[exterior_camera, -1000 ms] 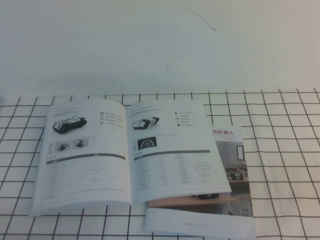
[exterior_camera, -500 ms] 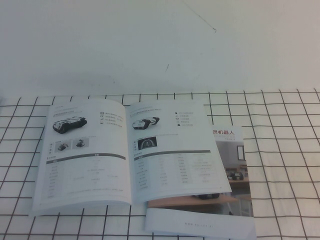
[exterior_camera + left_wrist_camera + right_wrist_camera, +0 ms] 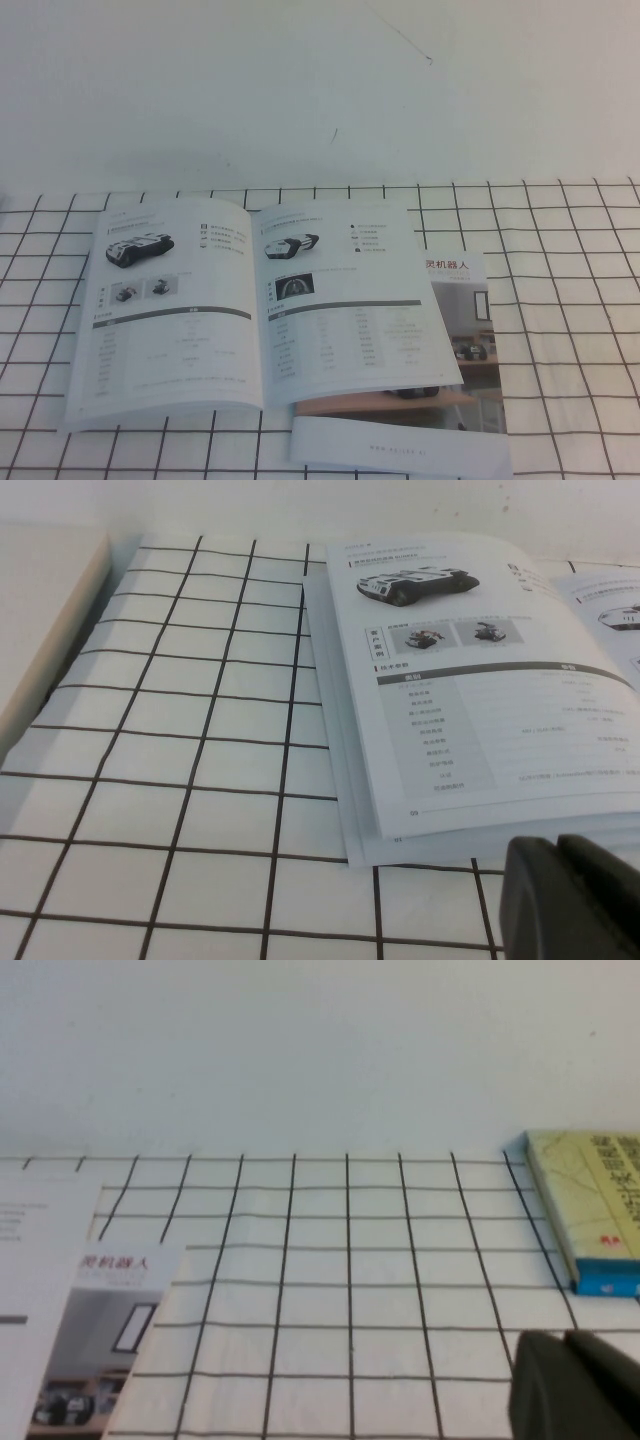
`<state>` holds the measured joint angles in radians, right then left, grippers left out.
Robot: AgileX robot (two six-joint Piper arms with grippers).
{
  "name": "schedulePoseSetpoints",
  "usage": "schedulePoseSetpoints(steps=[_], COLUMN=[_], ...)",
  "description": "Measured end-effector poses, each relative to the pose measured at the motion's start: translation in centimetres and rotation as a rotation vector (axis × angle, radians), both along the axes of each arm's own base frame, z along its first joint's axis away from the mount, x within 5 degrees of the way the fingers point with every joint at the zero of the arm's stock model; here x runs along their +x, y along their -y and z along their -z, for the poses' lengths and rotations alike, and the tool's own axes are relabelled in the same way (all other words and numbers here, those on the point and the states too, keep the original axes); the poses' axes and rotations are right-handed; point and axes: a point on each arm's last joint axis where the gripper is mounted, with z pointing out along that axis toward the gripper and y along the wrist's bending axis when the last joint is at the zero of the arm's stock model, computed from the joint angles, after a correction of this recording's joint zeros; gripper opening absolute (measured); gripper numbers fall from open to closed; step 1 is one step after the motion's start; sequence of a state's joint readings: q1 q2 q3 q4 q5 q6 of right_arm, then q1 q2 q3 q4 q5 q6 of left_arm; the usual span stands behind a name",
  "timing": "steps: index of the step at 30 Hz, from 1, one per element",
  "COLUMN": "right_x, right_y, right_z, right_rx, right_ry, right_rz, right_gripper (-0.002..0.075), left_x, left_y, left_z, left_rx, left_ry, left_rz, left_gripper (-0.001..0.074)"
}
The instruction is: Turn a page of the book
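Left pincer closed | right pincer closed | book open flat

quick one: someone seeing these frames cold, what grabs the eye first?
The open book lies flat mid-table on the black-grid cloth, showing white pages with robot photos and tables. It partly covers a second booklet with a classroom-robot cover, toward the robot's right. No arm shows from above: the left gripper hangs near the book's corner, the right gripper, shut, over bare cloth near a yellow-and-blue book.
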<state>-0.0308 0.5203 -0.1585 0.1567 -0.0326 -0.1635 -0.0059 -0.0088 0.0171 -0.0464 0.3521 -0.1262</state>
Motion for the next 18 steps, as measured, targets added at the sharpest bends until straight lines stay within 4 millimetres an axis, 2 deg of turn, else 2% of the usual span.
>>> schedulePoseSetpoints(steps=[3,7,13,18], right_x=[-0.8,-2.3,-4.3,-5.6], right_y=[0.2,0.7,1.0,1.2], right_z=[0.2,0.3,3.5,4.8], right_rx=[-0.019,-0.068,-0.171,-0.138], right_ry=[-0.035,0.013,0.052,0.026], right_rz=[0.017,0.069,0.109,0.157], right_gripper=[0.0001,0.0001,0.0001,0.0001], left_x=[0.0,0.0,0.0,0.0], left_y=[0.0,0.0,0.0,0.0], left_z=[0.0,0.0,0.0,0.0], left_rx=[0.000,0.000,0.000,0.000], left_ry=[0.000,0.000,0.000,0.002], left_rz=[0.000,0.000,0.000,0.000], left_gripper=[-0.0004,-0.0004,-0.0004,-0.0004])
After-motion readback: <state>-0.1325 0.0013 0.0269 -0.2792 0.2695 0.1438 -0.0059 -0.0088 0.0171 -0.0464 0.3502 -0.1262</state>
